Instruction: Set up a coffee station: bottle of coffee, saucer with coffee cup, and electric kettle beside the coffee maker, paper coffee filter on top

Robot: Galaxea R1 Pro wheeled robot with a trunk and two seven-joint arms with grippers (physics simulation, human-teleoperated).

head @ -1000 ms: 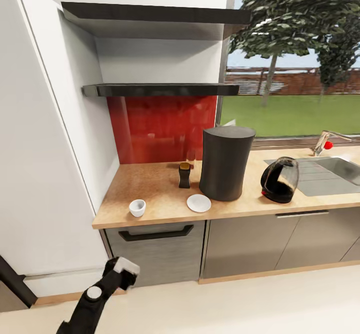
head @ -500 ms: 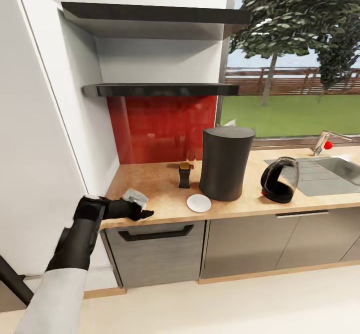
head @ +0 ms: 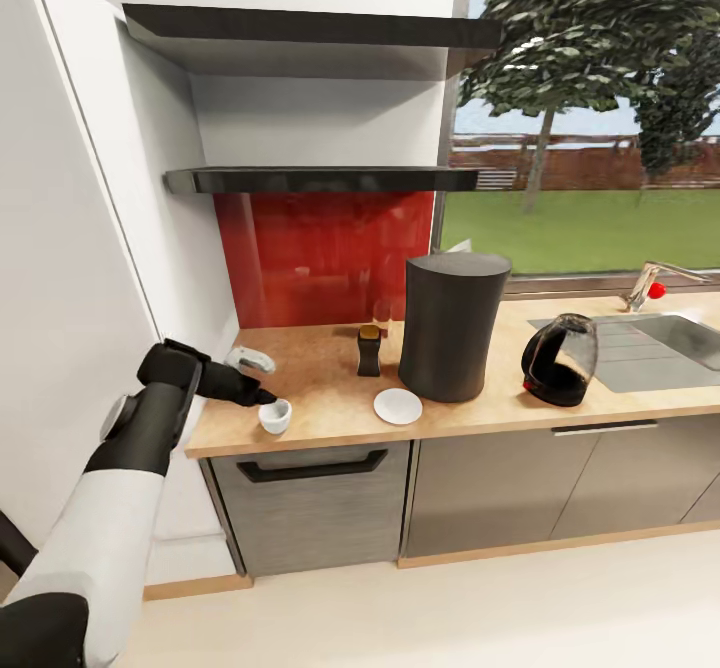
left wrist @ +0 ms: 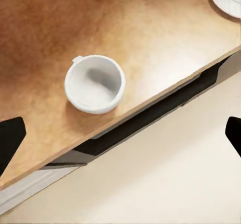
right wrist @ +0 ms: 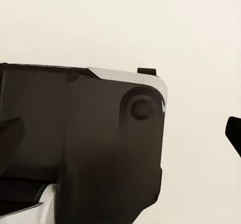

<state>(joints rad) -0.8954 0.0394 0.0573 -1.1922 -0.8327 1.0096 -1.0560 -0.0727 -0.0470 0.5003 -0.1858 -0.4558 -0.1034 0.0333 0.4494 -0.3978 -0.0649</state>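
Head view: the left gripper (head: 262,395) has lifted since half a second ago and now hangs just above the coffee cup (head: 275,415), which was hidden then, near the countertop's (head: 320,388) front edge, apart from the saucer (head: 398,406).

Left wrist view: fingers (left wrist: 10,139) spread wide, cup (left wrist: 94,84) upright, empty.

Right wrist view: right fingers' (right wrist: 234,131) state cannot be told.

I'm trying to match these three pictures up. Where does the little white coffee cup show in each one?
Head view: the coffee cup stands near the countertop's front edge, far left, just by the left gripper.
Left wrist view: the cup is seen from above, left of centre.
Right wrist view: not in it.
Shared landmark: the white saucer, at the left wrist picture's top corner.
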